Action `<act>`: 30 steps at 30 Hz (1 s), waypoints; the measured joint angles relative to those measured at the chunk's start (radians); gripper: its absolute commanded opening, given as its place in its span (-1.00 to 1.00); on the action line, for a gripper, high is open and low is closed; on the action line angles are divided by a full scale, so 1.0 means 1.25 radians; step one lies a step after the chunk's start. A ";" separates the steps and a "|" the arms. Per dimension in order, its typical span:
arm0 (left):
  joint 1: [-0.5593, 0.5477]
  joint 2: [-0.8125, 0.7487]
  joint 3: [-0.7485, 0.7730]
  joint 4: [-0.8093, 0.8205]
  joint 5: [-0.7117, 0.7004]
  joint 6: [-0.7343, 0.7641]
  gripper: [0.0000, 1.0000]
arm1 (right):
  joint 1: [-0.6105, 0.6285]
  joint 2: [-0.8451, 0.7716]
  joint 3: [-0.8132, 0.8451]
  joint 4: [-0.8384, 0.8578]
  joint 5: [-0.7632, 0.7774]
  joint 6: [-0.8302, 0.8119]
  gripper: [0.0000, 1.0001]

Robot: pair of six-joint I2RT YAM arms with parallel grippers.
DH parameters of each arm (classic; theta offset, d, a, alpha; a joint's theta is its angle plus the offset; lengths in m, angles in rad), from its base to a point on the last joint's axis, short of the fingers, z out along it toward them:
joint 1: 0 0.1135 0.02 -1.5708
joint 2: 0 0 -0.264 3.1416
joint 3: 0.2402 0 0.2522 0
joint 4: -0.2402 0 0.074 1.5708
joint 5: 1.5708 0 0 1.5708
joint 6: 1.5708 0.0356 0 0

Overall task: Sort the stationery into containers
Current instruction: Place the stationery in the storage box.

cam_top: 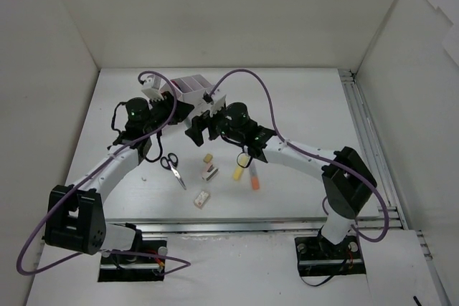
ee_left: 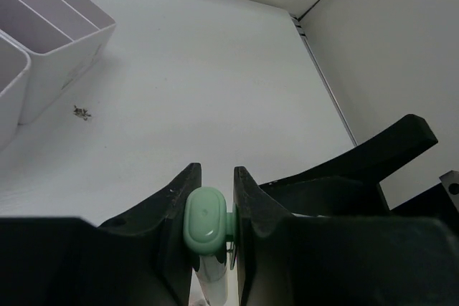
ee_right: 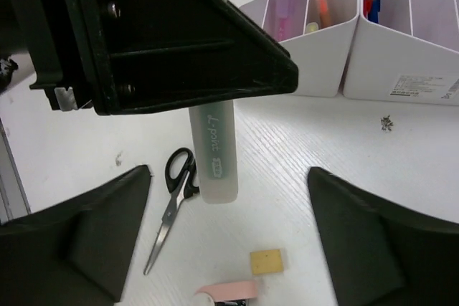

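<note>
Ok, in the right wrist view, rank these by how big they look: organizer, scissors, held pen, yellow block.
1. organizer
2. scissors and pen: unsure, since the pen hangs nearer the camera and is partly hidden
3. yellow block

We made out lettering like "L-point" along the pen (ee_right: 215,155); print on the organizer (ee_right: 315,62) sticker (ee_right: 424,85) was too small to read.
</note>
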 measured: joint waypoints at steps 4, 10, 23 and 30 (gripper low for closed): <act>0.026 0.000 0.022 -0.035 -0.018 0.042 -1.00 | -0.009 -0.009 -0.017 0.017 0.022 0.006 0.96; 0.132 0.012 0.081 -0.038 -0.067 0.117 -1.00 | -0.079 -0.087 -0.124 -0.014 0.047 0.025 0.96; 0.180 0.280 0.208 0.023 -0.169 0.243 -1.00 | -0.124 -0.114 -0.183 -0.167 0.140 0.025 0.96; 0.180 0.352 0.231 0.061 -0.193 0.247 -0.83 | -0.124 -0.114 -0.208 -0.230 0.202 0.028 0.96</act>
